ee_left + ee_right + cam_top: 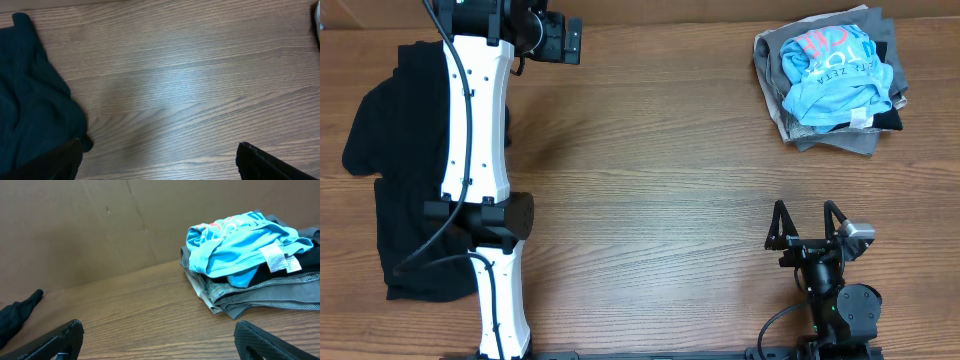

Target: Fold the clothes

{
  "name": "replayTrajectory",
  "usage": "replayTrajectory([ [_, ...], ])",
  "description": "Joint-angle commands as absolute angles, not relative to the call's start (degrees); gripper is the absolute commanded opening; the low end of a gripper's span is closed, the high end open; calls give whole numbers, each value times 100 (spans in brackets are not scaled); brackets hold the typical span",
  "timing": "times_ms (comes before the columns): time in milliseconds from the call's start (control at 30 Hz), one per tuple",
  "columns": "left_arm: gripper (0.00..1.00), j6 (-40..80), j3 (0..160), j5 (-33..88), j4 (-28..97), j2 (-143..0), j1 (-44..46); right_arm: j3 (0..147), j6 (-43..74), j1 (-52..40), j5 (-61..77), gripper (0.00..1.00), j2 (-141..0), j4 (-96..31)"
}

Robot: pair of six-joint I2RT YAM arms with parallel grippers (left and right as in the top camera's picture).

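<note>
- Light blue soft-cloth T-shirt with blue, white and coral lettering (835,70): lay crumpled on top of a stack of grey and black garments (840,138) at the far right corner of the brown wood-grain table (660,170). Judged a waiting pile, with nothing spread for folding yet.
- Large plain black cloth garment (390,140): lay loosely bunched along the table's left side. The white left arm (475,130) crossed over it and hid much of its outline, so its type could not be told.
- Left gripper (159,167): jaws wide apart and empty, over bare wood, near the black garment's edge. Judged not yet placed to take a hem.
- Right gripper (806,225): jaws wide apart and empty, over the middle of the table's right side, facing the pile but well apart from it.
- Hard to make out: the lettering was creased and only partly readable, the garments in the stack could not be counted, and the print on the T-shirt's white label (276,257) was too small to read.
</note>
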State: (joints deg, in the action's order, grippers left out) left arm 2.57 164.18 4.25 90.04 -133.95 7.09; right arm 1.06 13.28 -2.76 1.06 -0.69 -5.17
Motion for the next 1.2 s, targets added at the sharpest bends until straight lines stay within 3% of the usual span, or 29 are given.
replayTrajectory([
  [0, 100, 141, 16398, 443, 8993, -13375, 711, 45, 1354, -287, 49, 100, -16, -484],
  [900, 100, 141, 16398, 436, 8995, -13345, 766, 45, 1354, -287, 47, 100, -16, -484],
  [1167, 100, 141, 16171, 427, 8991, -12418, 1284, 45, 1354, -290, 49, 100, -16, -484],
])
